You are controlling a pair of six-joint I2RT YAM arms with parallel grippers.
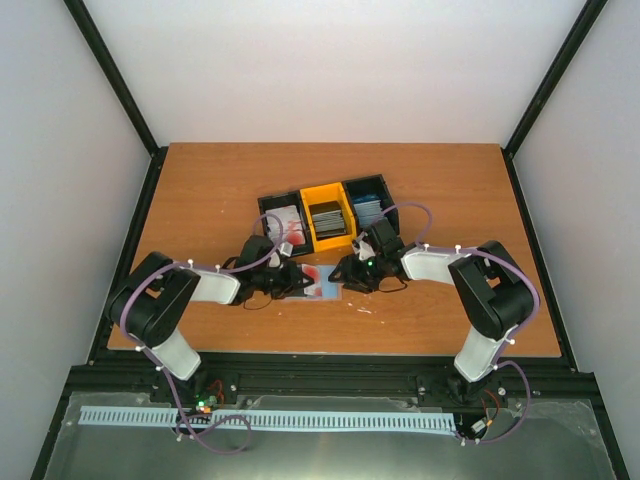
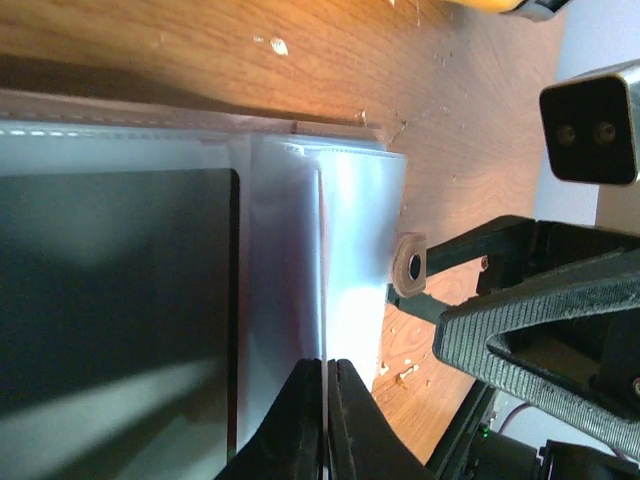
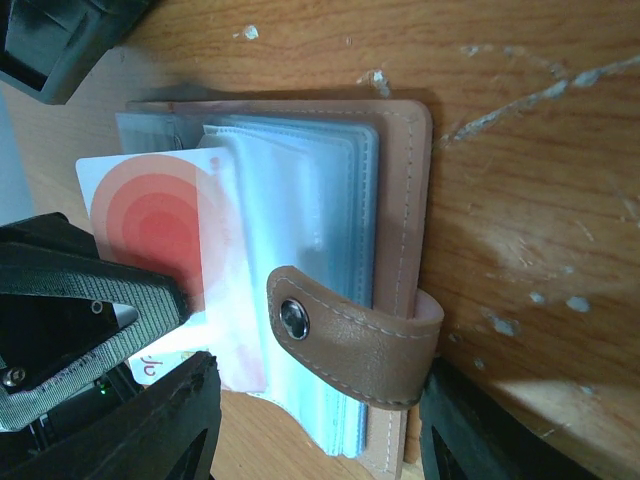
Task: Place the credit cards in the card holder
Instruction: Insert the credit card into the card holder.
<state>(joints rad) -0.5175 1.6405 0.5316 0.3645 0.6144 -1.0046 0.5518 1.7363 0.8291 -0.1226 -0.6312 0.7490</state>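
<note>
The tan leather card holder (image 3: pixel 405 200) lies on the table with its clear sleeves (image 3: pixel 300 200) fanned open and its snap strap (image 3: pixel 350 335) folded over them. A white credit card with red circles (image 3: pixel 150 205) sits partly inside one sleeve. My left gripper (image 2: pixel 326 385) is shut on that card's outer end. A dark card (image 2: pixel 110 300) shows inside another sleeve. My right gripper (image 3: pixel 320 440) stands open astride the holder's near end, one finger against the strap's fold. In the top view both grippers (image 1: pixel 295 280) (image 1: pixel 352 272) meet at the holder (image 1: pixel 325 283).
Three bins stand in a row behind the holder: a black one with white-and-red cards (image 1: pixel 283 222), a yellow one with dark cards (image 1: pixel 330 218) and a black one with blue cards (image 1: pixel 368 210). Black frame posts edge the wooden table (image 1: pixel 200 190).
</note>
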